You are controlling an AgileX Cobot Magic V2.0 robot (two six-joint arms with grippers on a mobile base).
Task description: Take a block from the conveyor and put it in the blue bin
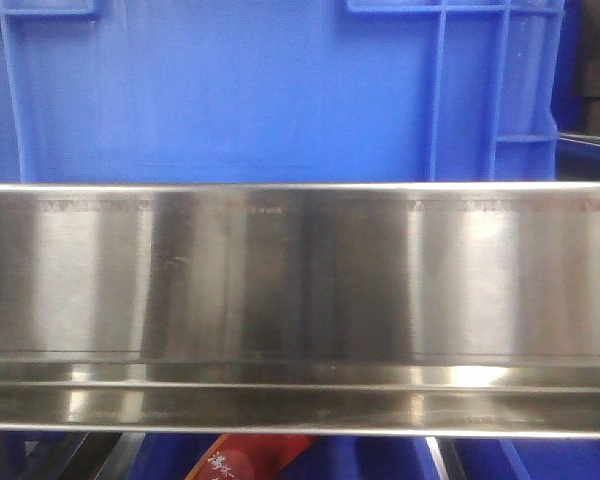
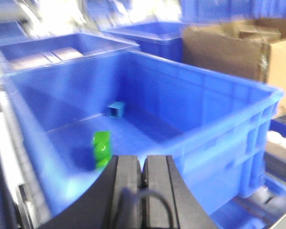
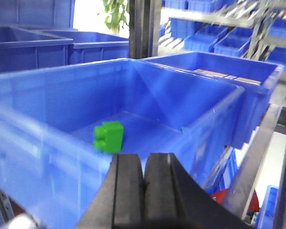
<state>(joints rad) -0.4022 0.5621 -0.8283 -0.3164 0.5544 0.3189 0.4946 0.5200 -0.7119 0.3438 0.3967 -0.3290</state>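
Note:
A small green block [image 3: 109,137] lies on the floor of the blue bin [image 3: 214,102], free of either gripper. My right gripper [image 3: 144,164] is shut and empty at the bin's near rim, just right of the block. In the left wrist view the same green block [image 2: 102,149] rests inside the blue bin [image 2: 229,119], and my left gripper [image 2: 143,167] is shut with nothing between its fingers, at the near wall. The conveyor belt is out of view. The front view shows the blue bin [image 1: 230,90] behind a steel rail [image 1: 300,300] and a red package below the rail.
A small blue cube [image 2: 116,109] lies deeper in the bin. More blue crates [image 3: 33,47] stand behind and beside it. A cardboard box [image 2: 238,52] sits at the right in the left wrist view. Metal rack posts [image 3: 143,28] and shelves rise nearby.

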